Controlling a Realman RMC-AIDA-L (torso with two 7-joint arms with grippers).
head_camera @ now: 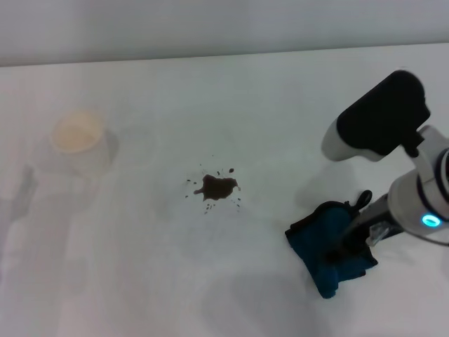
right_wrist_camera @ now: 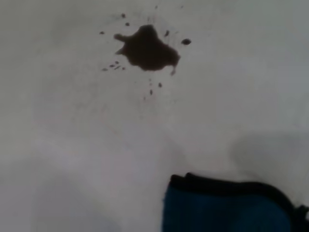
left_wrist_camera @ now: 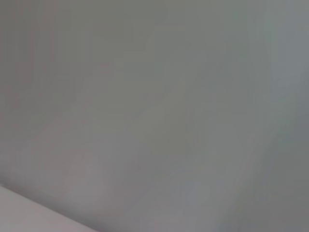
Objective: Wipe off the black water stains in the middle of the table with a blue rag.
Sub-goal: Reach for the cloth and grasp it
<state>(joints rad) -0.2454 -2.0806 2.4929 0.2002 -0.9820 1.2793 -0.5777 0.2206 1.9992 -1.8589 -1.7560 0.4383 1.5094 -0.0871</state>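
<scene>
The black water stains point(head_camera: 216, 187) are a small dark blotch with splatter dots in the middle of the white table point(head_camera: 231, 91). They also show in the right wrist view point(right_wrist_camera: 147, 48). The blue rag point(head_camera: 316, 239), teal with black edging, is bunched up to the right of the stains and nearer to me. My right gripper point(head_camera: 345, 244) reaches down into the rag and is still open. The rag's edge shows in the right wrist view point(right_wrist_camera: 227, 208), apart from the stains. My left gripper is out of view.
A white paper cup point(head_camera: 78, 137) stands at the left of the table, far from the stains. The table's far edge runs along the top of the head view. The left wrist view shows only a plain grey surface.
</scene>
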